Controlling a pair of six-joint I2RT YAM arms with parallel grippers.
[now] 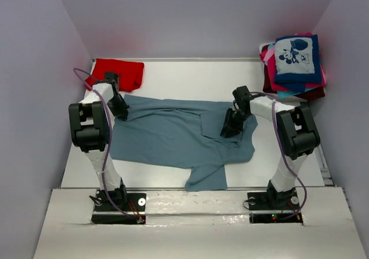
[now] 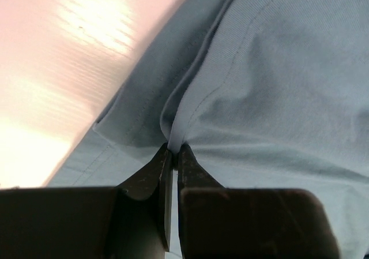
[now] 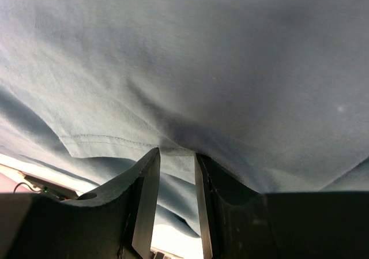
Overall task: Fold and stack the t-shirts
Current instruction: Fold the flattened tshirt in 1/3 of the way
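A grey-blue t-shirt point(image 1: 167, 138) lies spread across the middle of the table, with a flap folded over near its right side. My left gripper point(image 1: 122, 113) is at the shirt's far left corner. In the left wrist view that gripper point(image 2: 174, 148) is shut on a thin ridge of the grey-blue cloth point(image 2: 277, 86). My right gripper point(image 1: 229, 129) sits on the folded flap. In the right wrist view its jaws point(image 3: 177, 152) are parted at the hem, and the cloth point(image 3: 202, 57) drapes above them. A red t-shirt point(image 1: 122, 71) lies folded at the back left.
A stack of folded t-shirts point(image 1: 300, 89) stands at the back right corner, topped by a navy one with a cartoon-mouse print point(image 1: 297, 56). The white table point(image 1: 190, 77) is walled at the back and on both sides. Both arm bases sit at the near edge.
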